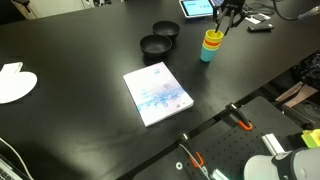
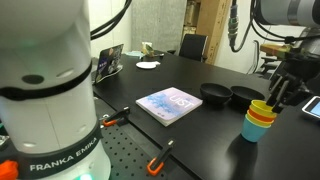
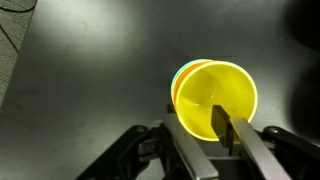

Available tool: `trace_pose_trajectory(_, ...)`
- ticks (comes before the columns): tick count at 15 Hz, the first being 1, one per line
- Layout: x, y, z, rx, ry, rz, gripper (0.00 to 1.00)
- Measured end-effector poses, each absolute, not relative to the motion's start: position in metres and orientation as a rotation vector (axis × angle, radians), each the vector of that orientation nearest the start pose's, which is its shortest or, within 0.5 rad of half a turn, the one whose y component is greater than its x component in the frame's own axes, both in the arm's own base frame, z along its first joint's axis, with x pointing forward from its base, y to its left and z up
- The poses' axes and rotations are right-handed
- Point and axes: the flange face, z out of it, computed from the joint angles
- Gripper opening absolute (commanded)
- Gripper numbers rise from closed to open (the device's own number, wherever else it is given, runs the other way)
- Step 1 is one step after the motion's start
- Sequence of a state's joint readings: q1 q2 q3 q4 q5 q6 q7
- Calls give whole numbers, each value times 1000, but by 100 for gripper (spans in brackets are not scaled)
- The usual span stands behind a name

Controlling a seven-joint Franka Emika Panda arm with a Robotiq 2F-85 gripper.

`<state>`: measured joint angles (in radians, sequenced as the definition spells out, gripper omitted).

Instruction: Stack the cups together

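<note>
The cups stand nested in one stack on the black table in both exterior views: a teal-blue cup (image 1: 208, 53) (image 2: 254, 131) at the bottom, an orange cup (image 1: 212, 43) (image 2: 259, 120) above it, and a yellow cup (image 1: 213, 35) (image 2: 263, 108) on top. A second yellow cup shows between the orange and teal-blue cups. In the wrist view I look down into the yellow cup (image 3: 215, 95), with orange and teal rims showing at its left. My gripper (image 3: 208, 128) (image 1: 228, 22) (image 2: 279, 95) straddles the yellow cup's near rim, one finger inside and one outside, opening around its wall.
Two black round bowls (image 1: 157, 43) (image 2: 215, 96) sit near the stack. A light-blue book (image 1: 157, 93) (image 2: 170, 103) lies mid-table. A tablet (image 1: 196, 8) and cables lie beyond the stack. A white plate (image 1: 14, 83) sits at the far end.
</note>
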<state>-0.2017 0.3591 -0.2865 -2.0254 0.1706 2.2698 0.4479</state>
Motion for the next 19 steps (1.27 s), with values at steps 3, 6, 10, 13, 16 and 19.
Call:
trace_pose_trajectory(3,527,-272,275,-2704,1550,136,98)
trace_pose_trajectory(6,524,-274,284,-2735,1567,189,100)
trace_pose_trajectory(10,516,-267,304,-2798,1550,286,100)
trace_pose_trajectory(13,513,-257,324,-2818,1516,327,100)
trace_pose_trajectory(16,511,-248,336,-2818,1488,363,100)
trace_pose_trajectory(19,509,-242,339,-2822,1465,395,100)
